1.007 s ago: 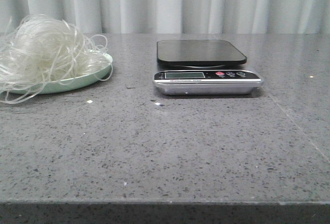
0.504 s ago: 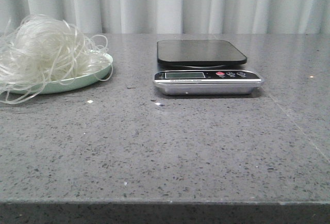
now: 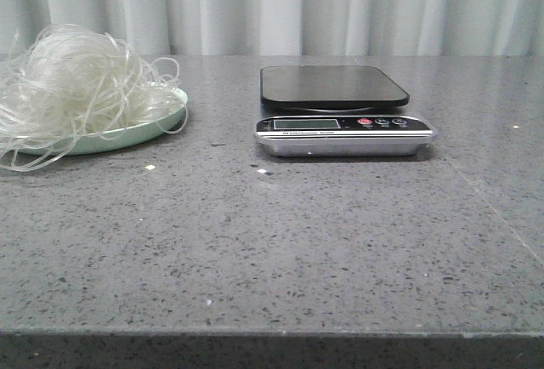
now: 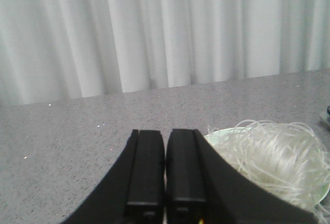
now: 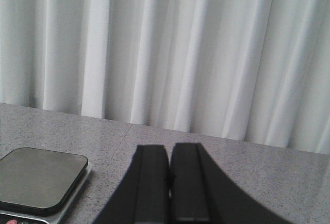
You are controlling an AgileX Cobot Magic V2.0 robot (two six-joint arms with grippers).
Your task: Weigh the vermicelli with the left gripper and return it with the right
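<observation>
The vermicelli (image 3: 72,88) is a bushy whitish nest of thin strands heaped on a pale green plate (image 3: 140,133) at the far left of the table. It also shows in the left wrist view (image 4: 270,157). The kitchen scale (image 3: 336,105) with its black platform stands empty in the middle, and it shows in the right wrist view (image 5: 38,177). My left gripper (image 4: 165,133) is shut and empty, beside the plate. My right gripper (image 5: 169,149) is shut and empty, to the right of the scale. Neither gripper appears in the front view.
The grey speckled stone table (image 3: 272,241) runs to a front edge near the camera. A white pleated curtain (image 3: 340,3) hangs behind it. Small pale crumbs (image 3: 150,167) lie on the table in front of the plate.
</observation>
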